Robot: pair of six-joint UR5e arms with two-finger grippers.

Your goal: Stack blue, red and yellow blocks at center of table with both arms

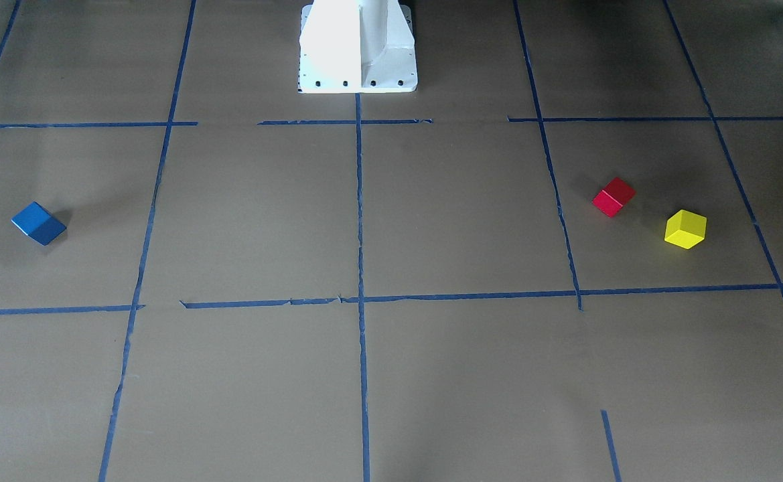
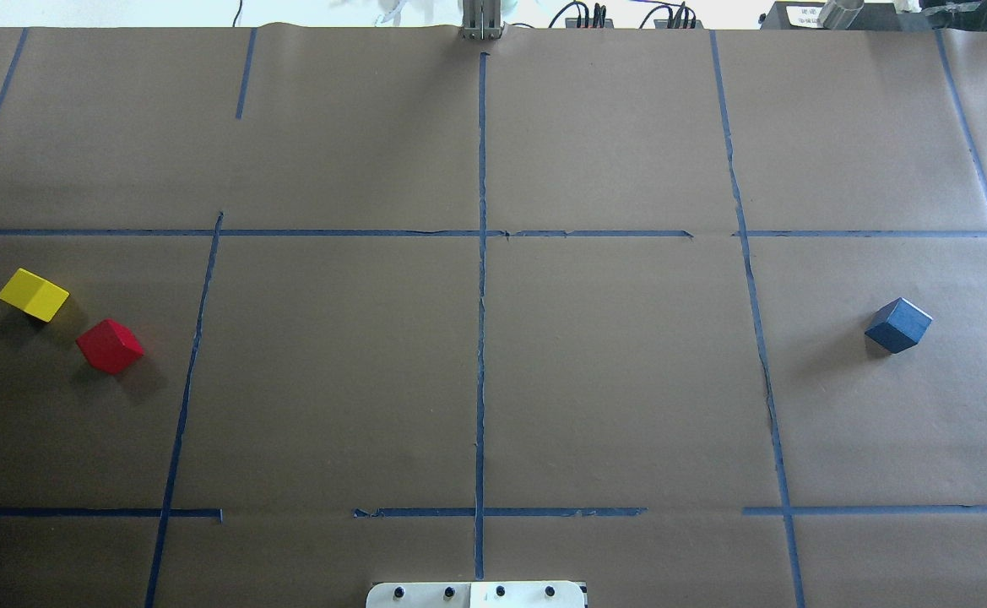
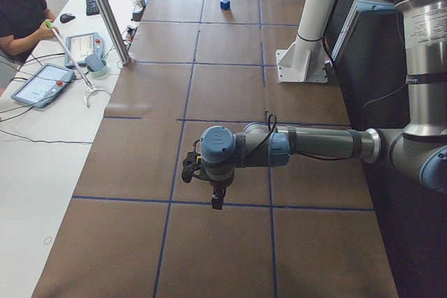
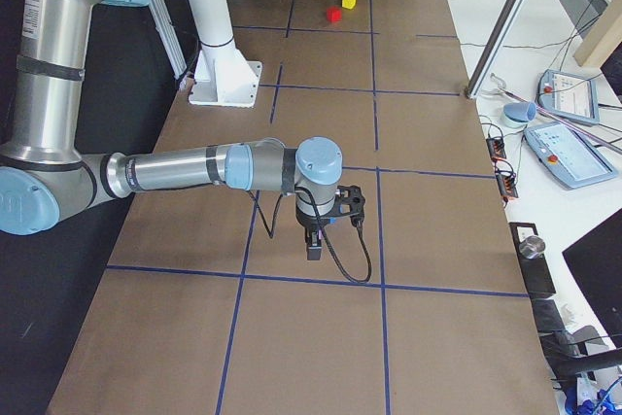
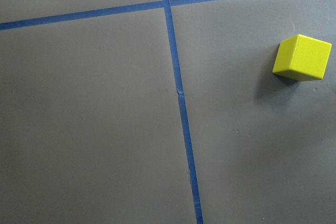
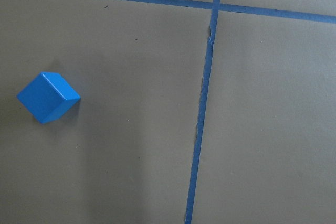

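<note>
The blue block (image 1: 39, 223) lies alone on the brown table on the robot's right side, also in the overhead view (image 2: 898, 325) and the right wrist view (image 6: 48, 97). The red block (image 1: 613, 197) and the yellow block (image 1: 685, 229) lie close together, apart, on the robot's left side (image 2: 110, 345) (image 2: 33, 294). The yellow block shows in the left wrist view (image 5: 302, 57). The left gripper (image 3: 218, 200) hangs high above the table, pointing down. The right gripper (image 4: 316, 245) does the same. I cannot tell whether either is open or shut. Both seem empty.
The white robot base (image 1: 358, 47) stands at the table's robot-side edge. Blue tape lines (image 2: 481, 338) cross at the table's middle. A metal post (image 3: 108, 12) and a side desk with tablets (image 3: 38, 85) and a seated operator (image 3: 21, 12) lie beyond the far edge.
</note>
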